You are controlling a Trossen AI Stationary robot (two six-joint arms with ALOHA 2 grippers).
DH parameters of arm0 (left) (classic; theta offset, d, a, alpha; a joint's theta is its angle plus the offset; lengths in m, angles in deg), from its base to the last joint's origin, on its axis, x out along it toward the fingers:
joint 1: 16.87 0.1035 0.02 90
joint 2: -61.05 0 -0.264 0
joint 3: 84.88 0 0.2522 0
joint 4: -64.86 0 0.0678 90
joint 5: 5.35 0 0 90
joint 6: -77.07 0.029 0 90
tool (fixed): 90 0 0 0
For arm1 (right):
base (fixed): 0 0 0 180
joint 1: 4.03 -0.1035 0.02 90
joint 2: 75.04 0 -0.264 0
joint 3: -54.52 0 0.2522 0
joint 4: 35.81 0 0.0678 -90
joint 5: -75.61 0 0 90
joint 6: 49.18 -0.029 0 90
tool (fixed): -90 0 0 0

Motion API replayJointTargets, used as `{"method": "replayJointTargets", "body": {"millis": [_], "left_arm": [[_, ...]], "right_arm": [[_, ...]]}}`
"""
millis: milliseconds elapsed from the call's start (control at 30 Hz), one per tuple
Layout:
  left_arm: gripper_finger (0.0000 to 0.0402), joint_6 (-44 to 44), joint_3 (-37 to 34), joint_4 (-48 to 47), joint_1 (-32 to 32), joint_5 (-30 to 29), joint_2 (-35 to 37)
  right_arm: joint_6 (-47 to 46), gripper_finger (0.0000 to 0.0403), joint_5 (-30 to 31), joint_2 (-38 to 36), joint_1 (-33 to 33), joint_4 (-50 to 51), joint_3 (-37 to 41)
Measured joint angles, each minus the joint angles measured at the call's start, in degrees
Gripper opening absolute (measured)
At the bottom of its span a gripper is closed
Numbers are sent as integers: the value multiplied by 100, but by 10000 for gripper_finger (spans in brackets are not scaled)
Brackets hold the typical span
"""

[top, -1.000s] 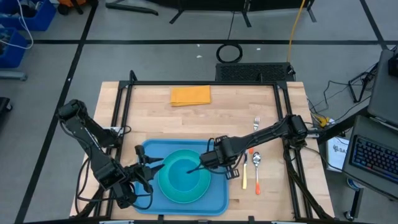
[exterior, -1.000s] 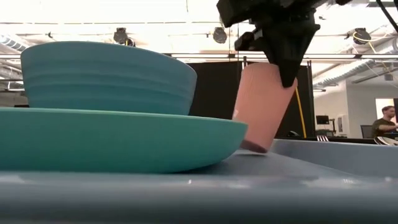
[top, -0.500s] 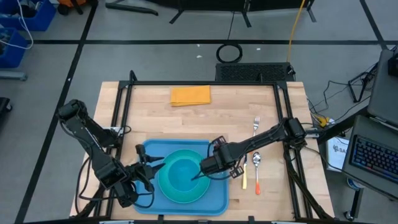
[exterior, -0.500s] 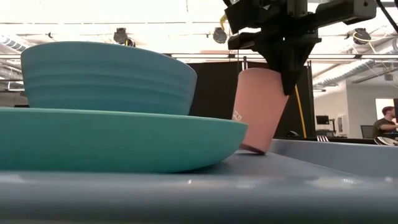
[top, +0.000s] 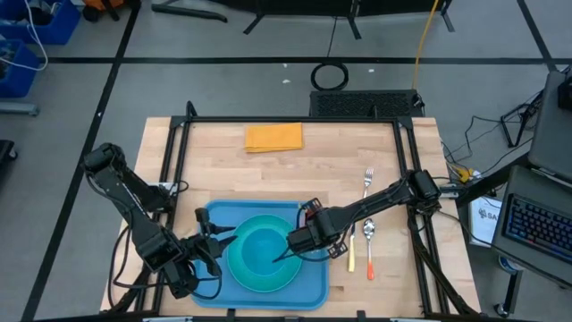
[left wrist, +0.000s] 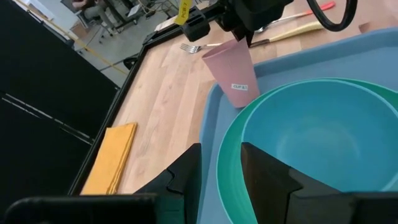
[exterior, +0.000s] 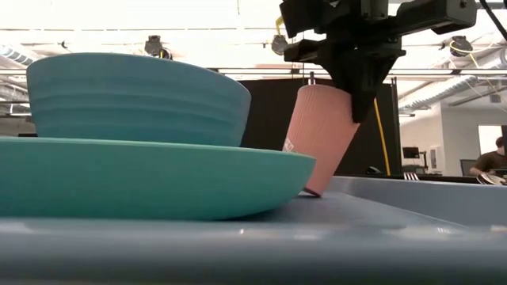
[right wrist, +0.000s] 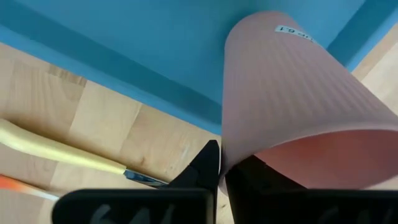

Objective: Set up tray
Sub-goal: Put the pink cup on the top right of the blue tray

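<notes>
The blue tray (top: 308,282) lies flat at the near edge of the wooden worktop (top: 214,170), between the two arms. On it stands a round turquoise plate (top: 234,266), and a blue bowl (top: 266,252) sits in the middle of that plate.

The right arm reaches in from the right side of the worktop, stretched low and slanting toward the tray. Its pincer (right wrist: 222,167) is clenched on the rim of a pink ribbed cup (exterior: 318,134), one finger inside the mouth and one outside. The cup is tilted; in the low view its bottom edge touches the tray floor just beside the plate, and its top leans away from the plate. It is in the far right corner of the tray.

The left arm is folded at the left front corner of the worktop. Its pincer (left wrist: 217,168) points toward the plate, and its fingers (left wrist: 264,171) stand a little apart; I cannot tell if they touch the plate rim.

To the right of the tray lie a fork (top: 366,179), a spoon (top: 369,234) and a knife with a yellow handle (top: 351,255). An orange napkin (top: 273,137) lies at the far side of the worktop, well apart from the tray.
</notes>
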Motion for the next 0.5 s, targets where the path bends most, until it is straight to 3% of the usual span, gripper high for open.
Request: {"method": "replayJointTargets", "body": {"millis": [300, 500], "left_arm": [[118, 1, 0, 0, 0, 0, 0], [118, 2, 0, -2, 0, 2, 0]], "right_arm": [[-937, 12, 0, 2, 0, -144, 7], [-966, 13, -413, 0, 3, -191, 6]]}}
